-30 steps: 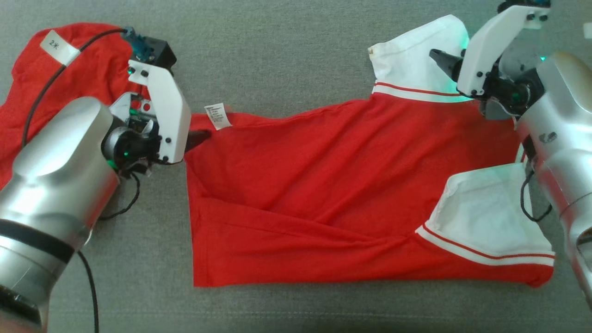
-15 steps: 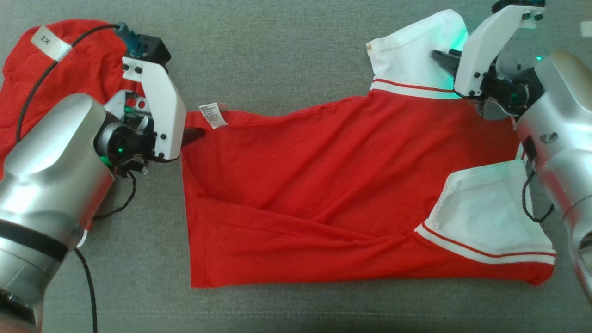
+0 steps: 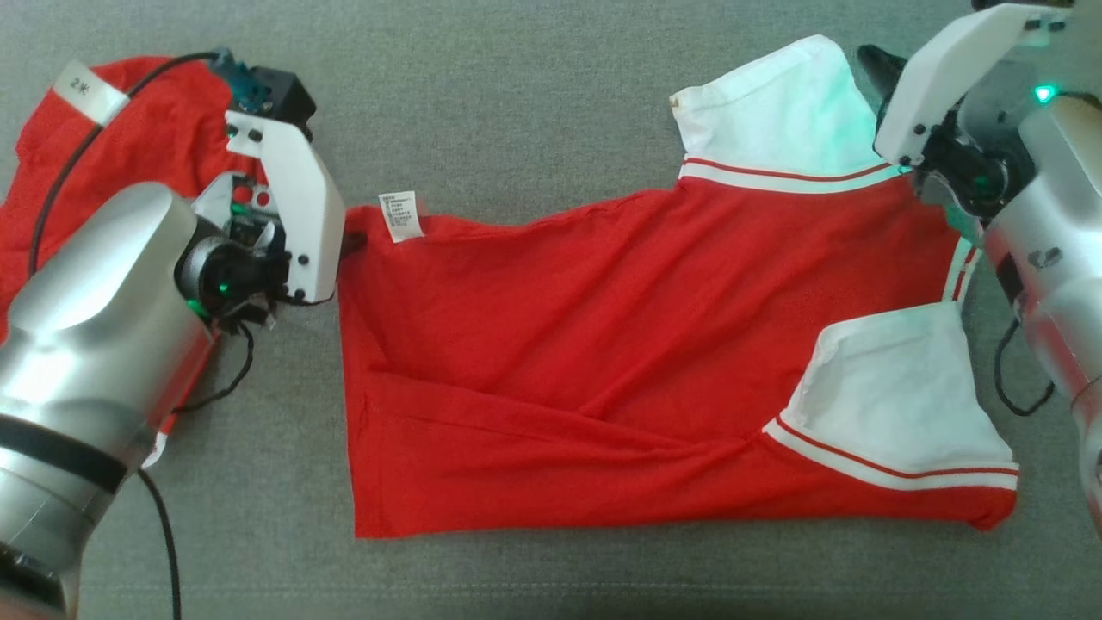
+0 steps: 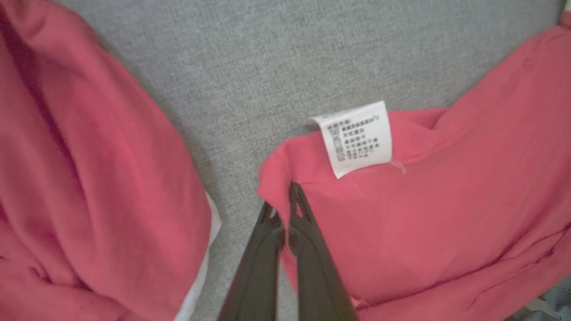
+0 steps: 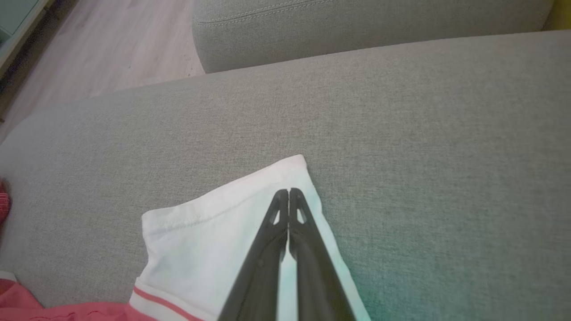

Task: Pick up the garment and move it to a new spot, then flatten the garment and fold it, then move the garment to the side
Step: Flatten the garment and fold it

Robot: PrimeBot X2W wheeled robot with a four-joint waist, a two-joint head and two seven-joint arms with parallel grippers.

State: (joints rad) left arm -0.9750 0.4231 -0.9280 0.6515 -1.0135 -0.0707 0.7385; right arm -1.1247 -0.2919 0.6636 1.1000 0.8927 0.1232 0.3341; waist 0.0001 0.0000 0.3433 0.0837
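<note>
The garment (image 3: 603, 344) is a red shirt with white sleeves, spread on a grey cushion (image 3: 534, 95). My left gripper (image 3: 349, 245) is shut on its left hem corner, just beside the white care label (image 3: 400, 215). In the left wrist view the closed gripper (image 4: 281, 203) pinches that red corner (image 4: 446, 200) below the label (image 4: 359, 138). My right gripper (image 3: 874, 60) is shut at the far edge of the upper white sleeve (image 3: 775, 112). In the right wrist view its closed tips (image 5: 289, 192) lie on that sleeve (image 5: 200, 236). The lower white sleeve (image 3: 887, 396) lies folded over the red body.
A second red cloth (image 3: 129, 138) with a white tag (image 3: 86, 86) lies bunched behind my left arm and shows again as the red cloth (image 4: 89, 178). The sofa's back cushion (image 5: 357, 26) and a wooden floor (image 5: 111, 49) lie beyond the seat.
Both grippers have closed from open, the left one onto the garment. The right gripper has shifted up and to the right, and the upper sleeve has shifted slightly left.
</note>
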